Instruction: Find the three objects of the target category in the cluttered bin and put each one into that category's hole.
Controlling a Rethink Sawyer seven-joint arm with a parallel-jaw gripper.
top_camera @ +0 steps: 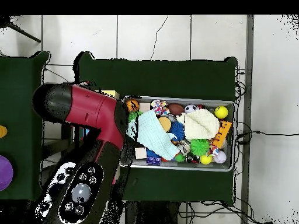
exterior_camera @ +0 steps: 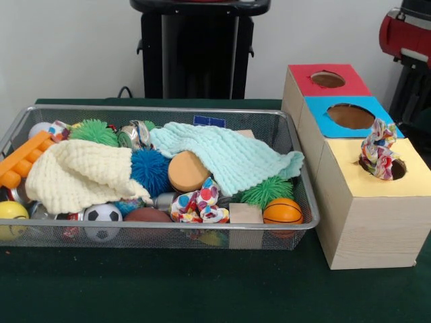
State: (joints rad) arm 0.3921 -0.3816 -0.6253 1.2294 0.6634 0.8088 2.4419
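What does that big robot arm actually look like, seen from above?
The arm is a chunky tube with glossy dark-red shells and black joints. Near its wrist sits a black-and-white panel with round grey buttons. Its pincer is not visible in either view.

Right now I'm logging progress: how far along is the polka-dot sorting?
One polka-dot bundle sits in the yellow-surround hole, still sticking out. Nothing visibly in hand; the pincer isn't visible, only the arm overhead. One more bundle lies near the front of the wire bin. The third is visible at the back left of the bin.
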